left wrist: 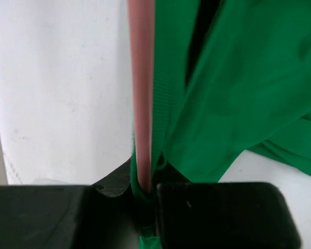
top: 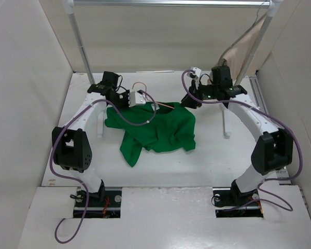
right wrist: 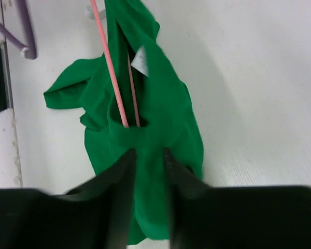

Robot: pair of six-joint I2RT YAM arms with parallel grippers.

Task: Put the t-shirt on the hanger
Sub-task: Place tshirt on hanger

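While my left gripper (left wrist: 145,207) clamped the stiff hanger (left wrist: 141,93), my right gripper (right wrist: 147,168) was open at the soft, limp t-shirt (right wrist: 168,114) beside its opening.

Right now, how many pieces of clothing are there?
2. The green t-shirt lies crumpled in the middle of the table; a beige cloth hangs at the far right corner. Nothing else shows.

My left arm (top: 85,115) and right arm (top: 251,116) are white links with black joints and purple cables (top: 52,158); my right gripper (right wrist: 147,154) is black.
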